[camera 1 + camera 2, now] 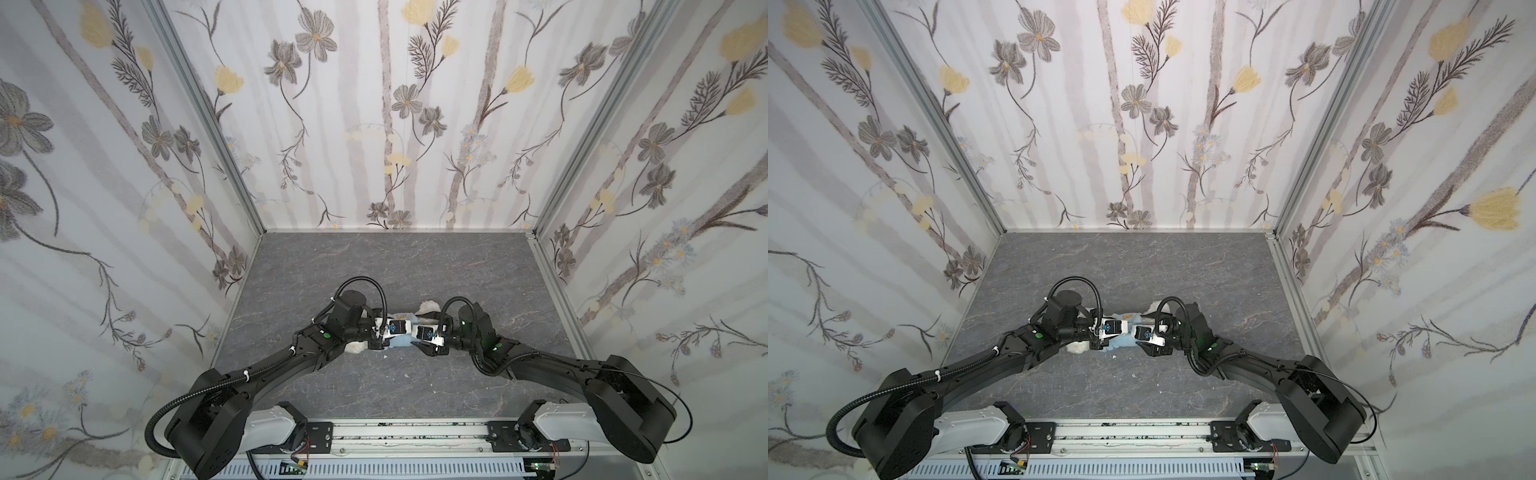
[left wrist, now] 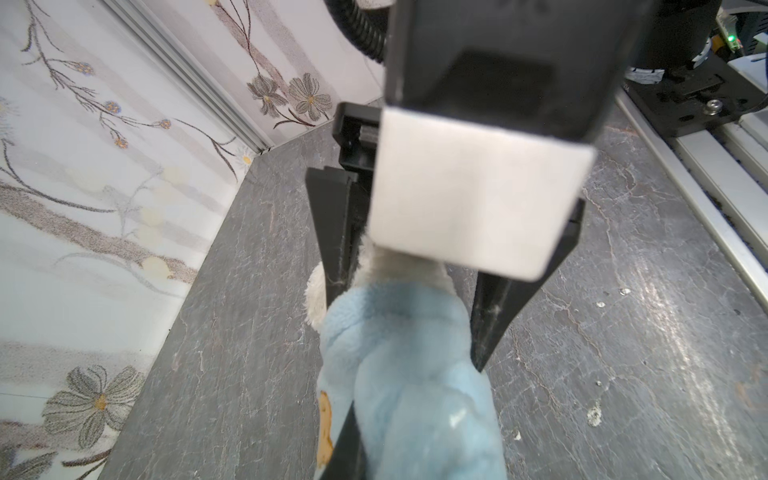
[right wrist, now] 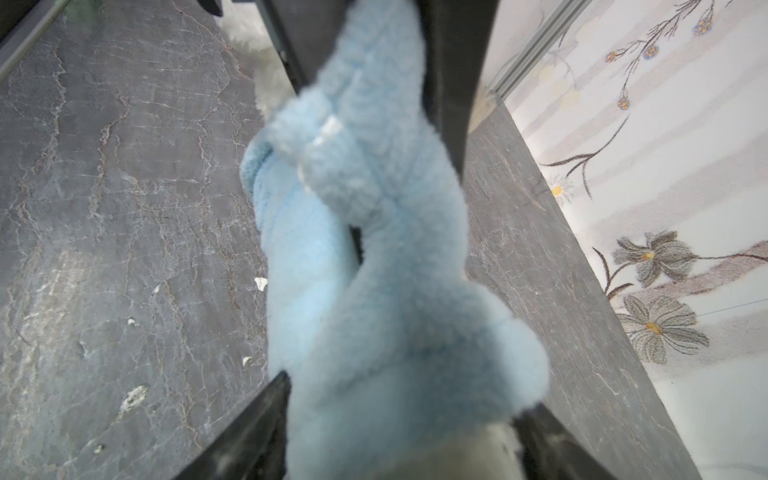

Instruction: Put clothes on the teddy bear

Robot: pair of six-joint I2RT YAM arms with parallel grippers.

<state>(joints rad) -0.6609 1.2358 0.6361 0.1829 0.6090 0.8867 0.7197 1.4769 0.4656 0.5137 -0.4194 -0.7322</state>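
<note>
both arms bent inwd; left gripper [image 1: 378, 341] pinching hoodie [image 3: 395, 249], right gripper [image 1: 426, 347] astride it, can't tell if clamped; teddy bear [image 1: 429, 307] mostly hidden

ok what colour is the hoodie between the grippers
Light blue, fluffy; the hoodie shows best in the right wrist view.
</note>
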